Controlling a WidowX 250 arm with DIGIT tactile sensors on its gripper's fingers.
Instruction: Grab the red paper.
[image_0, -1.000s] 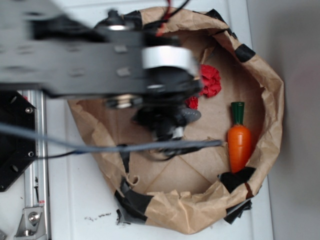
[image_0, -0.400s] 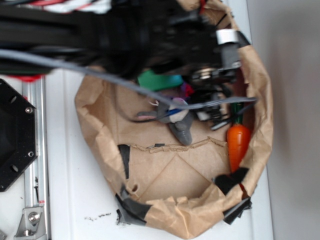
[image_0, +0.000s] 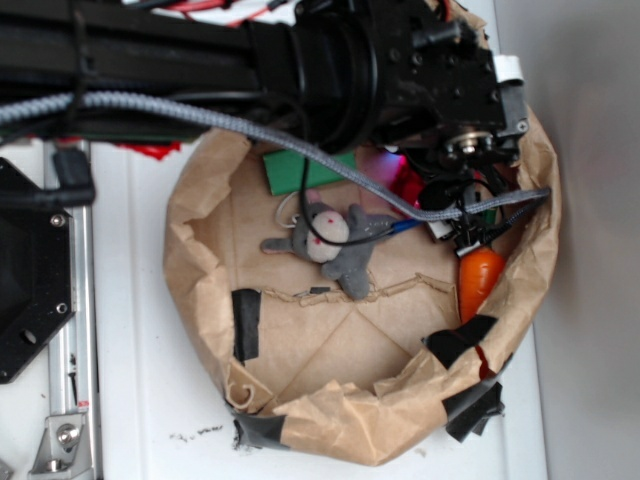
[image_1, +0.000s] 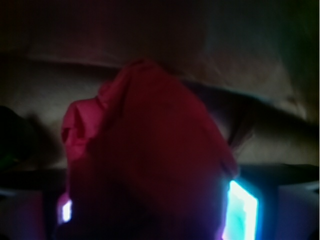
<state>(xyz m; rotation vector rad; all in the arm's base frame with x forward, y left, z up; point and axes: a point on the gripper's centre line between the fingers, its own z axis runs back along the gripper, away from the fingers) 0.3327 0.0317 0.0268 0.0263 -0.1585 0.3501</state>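
Spanning the exterior view's upper part, the black arm (image_0: 200, 60) reaches from the left into a brown paper bag (image_0: 200, 270) on the white bench (image_0: 140, 400); inside lie a flat green block (image_0: 290, 170), then a grey plush toy (image_0: 335, 240) near the middle; farther right the red paper (image_0: 408, 190) shows only as a sliver under the wrist, just left of the orange carrot (image_0: 480, 285); in the wrist view the red paper (image_1: 145, 155) fills the centre, right up against the jaws; whether they are clenched on it I cannot tell.
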